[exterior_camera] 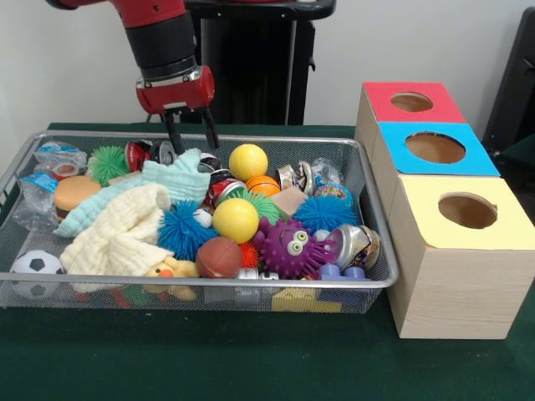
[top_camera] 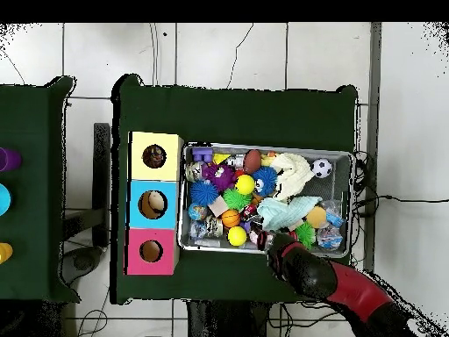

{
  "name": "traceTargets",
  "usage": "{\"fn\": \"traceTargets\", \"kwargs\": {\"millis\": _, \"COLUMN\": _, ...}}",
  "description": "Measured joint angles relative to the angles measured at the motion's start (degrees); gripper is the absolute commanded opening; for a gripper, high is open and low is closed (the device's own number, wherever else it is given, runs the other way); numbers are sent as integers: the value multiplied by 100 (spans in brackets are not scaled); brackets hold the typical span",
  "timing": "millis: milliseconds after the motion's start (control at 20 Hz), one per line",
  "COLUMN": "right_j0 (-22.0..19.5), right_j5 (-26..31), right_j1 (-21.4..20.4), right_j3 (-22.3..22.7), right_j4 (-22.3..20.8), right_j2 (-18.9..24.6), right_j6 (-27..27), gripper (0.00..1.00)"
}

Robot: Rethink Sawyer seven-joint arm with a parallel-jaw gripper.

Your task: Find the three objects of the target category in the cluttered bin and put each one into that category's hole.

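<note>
I hold the gripper (exterior_camera: 191,132), fingers spread and empty, over the far edge of the silver wire-mesh bin (exterior_camera: 378,219) on the green worktop (exterior_camera: 251,368). Search step: next, select a target and descend.

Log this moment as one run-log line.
arm: over bin's far edge | gripper: open, empty, above crushed cans | cluttered bin: full | box holes: nothing visible inside

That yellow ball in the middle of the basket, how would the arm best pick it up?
Probably from straight above, fingers closing across the widest part of the yellow ball. It sits on top of the pile in the cluttered bin, its upper half exposed, while the blue spiky ball and purple spiky toy crowd its sides.
</note>
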Motion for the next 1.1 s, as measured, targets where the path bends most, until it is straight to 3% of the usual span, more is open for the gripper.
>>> {"fn": "traceTargets", "kwargs": {"millis": 700, "right_j0": 288, "right_j5": 196, "right_j1": -160, "right_j3": -350, "right_j4": 409, "right_j2": -22, "right_j6": 0, "gripper": 100}}
{"fn": "traceTargets", "kwargs": {"millis": 1100, "right_j0": 417, "right_j5": 197, "right_j1": -65, "right_j3": -562, "right_j4": 424, "right_j2": -44, "right_j6": 0, "gripper": 100}}
